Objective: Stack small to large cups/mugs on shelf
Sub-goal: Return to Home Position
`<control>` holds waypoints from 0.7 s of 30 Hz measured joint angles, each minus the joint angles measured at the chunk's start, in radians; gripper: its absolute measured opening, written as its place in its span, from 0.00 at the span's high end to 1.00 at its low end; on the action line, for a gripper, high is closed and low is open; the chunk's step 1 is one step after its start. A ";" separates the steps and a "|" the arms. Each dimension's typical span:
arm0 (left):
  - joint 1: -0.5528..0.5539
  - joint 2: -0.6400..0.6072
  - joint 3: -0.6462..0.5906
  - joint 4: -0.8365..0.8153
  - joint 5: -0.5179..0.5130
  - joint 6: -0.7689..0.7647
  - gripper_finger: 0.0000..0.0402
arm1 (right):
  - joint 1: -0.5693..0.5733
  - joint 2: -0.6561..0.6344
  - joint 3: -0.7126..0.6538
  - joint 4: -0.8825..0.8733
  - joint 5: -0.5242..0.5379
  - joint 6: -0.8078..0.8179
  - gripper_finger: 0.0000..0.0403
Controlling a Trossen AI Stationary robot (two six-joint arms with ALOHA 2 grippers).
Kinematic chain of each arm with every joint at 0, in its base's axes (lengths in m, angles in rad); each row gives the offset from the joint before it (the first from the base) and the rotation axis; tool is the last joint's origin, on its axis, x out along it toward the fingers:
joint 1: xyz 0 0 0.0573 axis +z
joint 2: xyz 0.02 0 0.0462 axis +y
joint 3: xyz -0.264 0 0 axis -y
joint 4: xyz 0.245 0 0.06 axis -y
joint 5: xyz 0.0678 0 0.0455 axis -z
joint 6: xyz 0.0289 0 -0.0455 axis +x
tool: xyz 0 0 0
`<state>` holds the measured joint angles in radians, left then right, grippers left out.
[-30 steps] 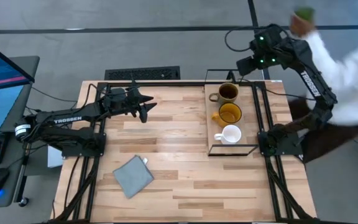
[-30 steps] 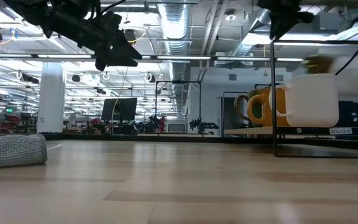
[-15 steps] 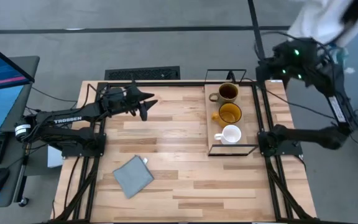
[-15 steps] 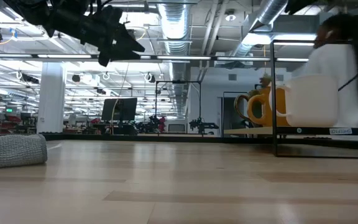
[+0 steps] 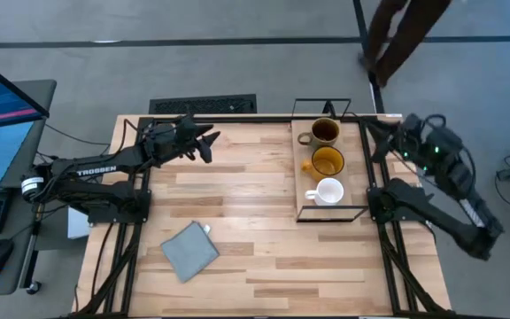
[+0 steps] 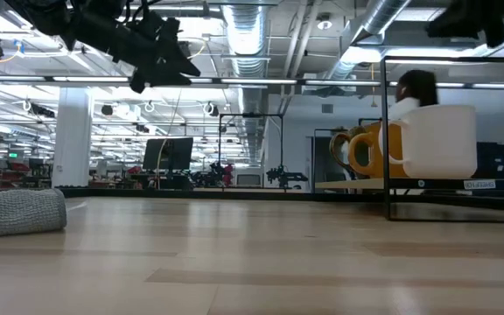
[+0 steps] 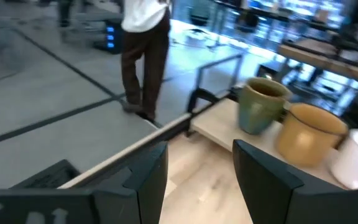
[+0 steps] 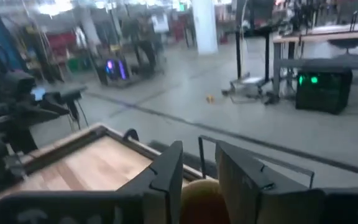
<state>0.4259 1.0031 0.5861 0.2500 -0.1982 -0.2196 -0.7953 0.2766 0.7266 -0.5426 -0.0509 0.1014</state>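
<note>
The long, narrow shelf, a pale wooden board on a thin black wire frame, sits on the right side of the planked light-wood bench, and all three mugs stand on it upright in a single row, side by side rather than nested. The small matte white mug is nearest the front edge, the wider glossy amber-yellow mug is in the middle, and the dark brown-olive mug is at the far end. From above, their round mouths are open and their loop handles all point toward the left arm. At bench level the white mug hides most of the amber one and only a sliver of the dark one shows behind. The left wrist view alone shows the olive glaze and rounded sides. The left claw hangs above the far left part of the bench, well apart from the shelf, its two dark fingers spread with nothing between them. The right claw is off the shelf's far right corner, its fingers parted by a narrow gap and gripping nothing. A soft grey-blue folded cloth lies near the front left. A person's legs cross the grey floor beyond the bench.
</note>
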 joint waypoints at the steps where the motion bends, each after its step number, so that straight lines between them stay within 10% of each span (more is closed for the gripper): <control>1: 0.000 0.000 0.000 0.000 -0.019 -0.005 0.57 | 0.004 -0.052 -0.048 0.020 0.000 0.013 0.71; 6: 0.000 0.000 0.000 0.002 -0.024 0.033 0.57 | 0.034 -0.279 -0.224 0.093 -0.001 0.076 0.71; 21: -0.006 -0.167 -0.002 -0.110 -0.052 0.045 0.57 | 0.060 -0.275 -0.262 0.145 0.047 0.048 0.71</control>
<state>0.4198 0.8359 0.5838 0.1399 -0.2503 -0.1743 -0.7353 0.0020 0.4648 -0.3973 -0.0034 0.1497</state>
